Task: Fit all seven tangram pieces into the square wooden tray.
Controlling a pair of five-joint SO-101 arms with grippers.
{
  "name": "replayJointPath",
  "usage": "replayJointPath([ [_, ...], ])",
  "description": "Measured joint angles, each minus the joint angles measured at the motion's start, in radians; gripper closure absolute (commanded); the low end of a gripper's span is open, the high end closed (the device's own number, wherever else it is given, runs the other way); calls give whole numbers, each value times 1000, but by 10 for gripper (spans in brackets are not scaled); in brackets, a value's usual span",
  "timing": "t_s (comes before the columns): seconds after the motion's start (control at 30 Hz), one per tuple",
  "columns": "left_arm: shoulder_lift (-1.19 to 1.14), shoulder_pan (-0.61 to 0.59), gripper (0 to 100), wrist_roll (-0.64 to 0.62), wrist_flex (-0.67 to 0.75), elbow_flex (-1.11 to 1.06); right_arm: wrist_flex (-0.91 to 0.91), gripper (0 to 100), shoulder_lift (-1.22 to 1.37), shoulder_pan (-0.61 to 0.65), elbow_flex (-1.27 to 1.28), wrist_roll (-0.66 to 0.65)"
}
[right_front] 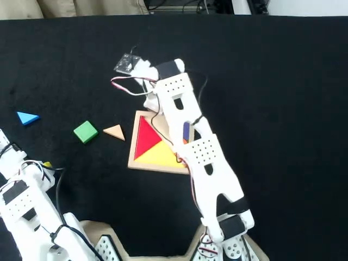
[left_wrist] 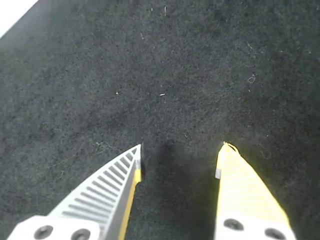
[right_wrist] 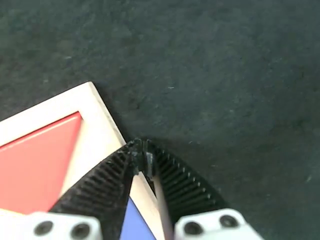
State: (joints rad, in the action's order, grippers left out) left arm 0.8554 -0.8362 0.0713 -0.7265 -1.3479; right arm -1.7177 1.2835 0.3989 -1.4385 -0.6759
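- The square wooden tray [right_front: 132, 148] lies just left of the middle of the high view, on a black cloth [right_front: 283, 81]. Its right half is hidden under the right arm [right_front: 182, 109], which crosses it from the lower edge of the frame.
- Inside the tray, a red triangle [right_front: 144, 137] and a yellow triangle [right_front: 156, 156] lie flat, meeting along one slanted edge.
- A blue piece [right_wrist: 131, 225] shows at the lower edge of the right wrist view, cut off by the frame and a finger, so its shape is hard to make out.
- The right gripper [right_wrist: 143, 149] has its ribbed black fingers [right_wrist: 102, 182] pressed together, tips over the tray's pale rim near a corner. Nothing is pinched there.
- Three loose pieces sit left of the tray: a tan triangle [right_front: 115, 132] nearest, a green square [right_front: 86, 131] beside it, and a blue triangle [right_front: 27, 117] far left.
- The left arm [right_front: 24, 204] stands in the lower left corner, partly cut off.
- The left gripper [left_wrist: 182, 149] hangs over bare fuzzy cloth with its fingers apart, one of them yellow, the other ridged and pale.
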Motion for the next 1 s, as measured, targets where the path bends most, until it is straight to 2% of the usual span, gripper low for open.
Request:
replayJointPath([
  [0.17, 0, 0, 758, 0, 0, 0, -9, 988, 2, 29, -41, -20],
  [0.3, 0, 2, 758, -3, 0, 0, -9, 988, -35, 32, -157, 69],
  [0.43, 0, 3, 755, -11, 0, 0, -12, 988, -204, 31, -157, 163],
  [0.53, 0, 5, 754, -72, 0, 0, -12, 988, -353, -14, -94, 244],
  [0.67, 0, 86, 759, -109, 0, 0, -12, 988, -542, -66, 14, 302],
  [0.83, 0, 203, 824, -44, -12, 5, -12, 988, -778, -63, 183, 364],
  [1.0, 0, 358, 830, 132, -167, 123, -12, 988, -1053, -66, 445, 420],
])
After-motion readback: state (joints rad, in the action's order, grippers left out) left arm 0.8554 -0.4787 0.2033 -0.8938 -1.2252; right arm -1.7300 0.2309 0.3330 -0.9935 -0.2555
